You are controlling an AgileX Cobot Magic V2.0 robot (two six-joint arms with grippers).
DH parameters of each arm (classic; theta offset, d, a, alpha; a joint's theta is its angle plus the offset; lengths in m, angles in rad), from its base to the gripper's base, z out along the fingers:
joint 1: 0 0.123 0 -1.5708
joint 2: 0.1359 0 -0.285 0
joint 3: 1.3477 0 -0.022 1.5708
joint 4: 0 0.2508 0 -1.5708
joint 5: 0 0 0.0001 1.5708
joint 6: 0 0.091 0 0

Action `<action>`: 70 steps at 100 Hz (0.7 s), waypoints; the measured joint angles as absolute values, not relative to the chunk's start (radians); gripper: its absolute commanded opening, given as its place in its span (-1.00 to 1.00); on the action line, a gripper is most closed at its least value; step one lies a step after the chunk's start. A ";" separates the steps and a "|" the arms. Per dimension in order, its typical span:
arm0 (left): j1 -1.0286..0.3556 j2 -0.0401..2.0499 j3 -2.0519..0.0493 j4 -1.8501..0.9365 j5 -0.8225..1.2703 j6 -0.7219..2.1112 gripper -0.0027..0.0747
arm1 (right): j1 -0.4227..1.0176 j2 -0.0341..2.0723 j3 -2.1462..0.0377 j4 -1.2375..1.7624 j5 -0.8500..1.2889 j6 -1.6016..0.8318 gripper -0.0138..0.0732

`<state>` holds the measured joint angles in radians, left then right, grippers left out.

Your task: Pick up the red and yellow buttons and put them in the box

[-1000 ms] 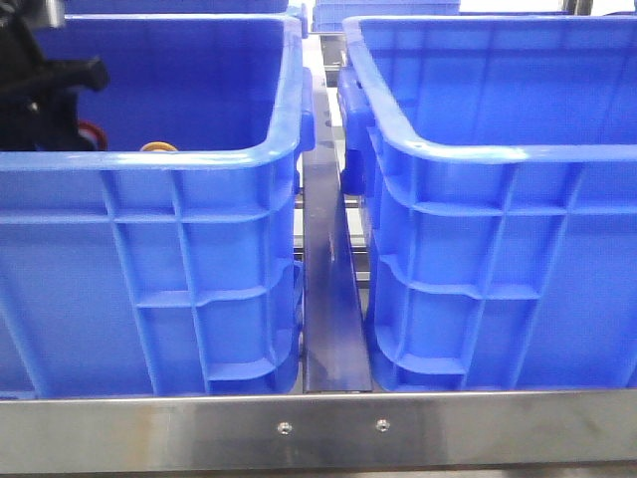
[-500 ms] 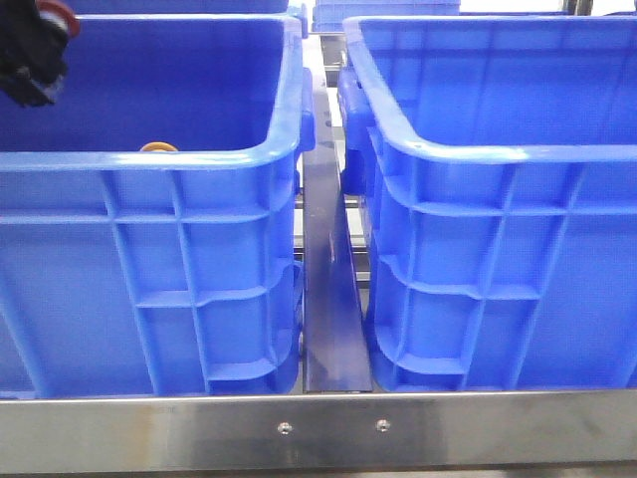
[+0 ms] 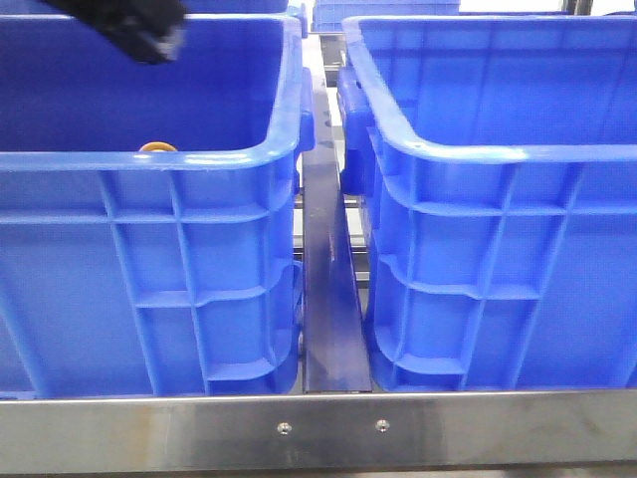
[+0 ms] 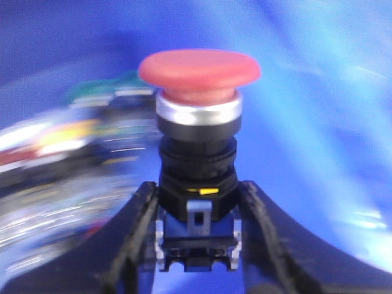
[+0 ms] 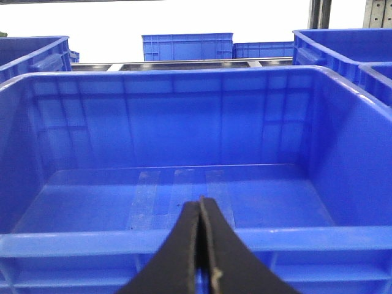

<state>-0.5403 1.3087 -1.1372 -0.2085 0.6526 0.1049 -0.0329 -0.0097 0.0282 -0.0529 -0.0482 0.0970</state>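
My left gripper (image 4: 199, 229) is shut on the black and blue base of the red button (image 4: 199, 70), which has a red domed cap and a silver collar. In the front view the left gripper (image 3: 149, 35) is a dark blur high over the left blue crate (image 3: 199, 159); the red button does not show there. The yellow button (image 3: 157, 147) peeks just over that crate's near rim, inside it. The right blue crate (image 3: 498, 154) is the box in the right wrist view (image 5: 92, 239), with a bare floor. My right gripper (image 5: 201, 211) is shut and empty, just before its near rim.
A metal rail (image 3: 328, 299) runs between the two crates and a steel bar (image 3: 318, 428) crosses in front. More blue crates (image 5: 187, 46) stand behind. Blurred mixed parts (image 4: 61, 141) lie in the left crate below the held button.
My left gripper has risen out of the left crate with the red button and moved right along the top of the front view. The yellow button and the right gripper have not moved.
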 measured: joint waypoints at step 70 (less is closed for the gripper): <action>-0.811 1.309 -1.137 -0.211 0.610 0.111 -0.63 | -0.033 -0.010 0.028 -0.053 -0.048 0.097 -0.90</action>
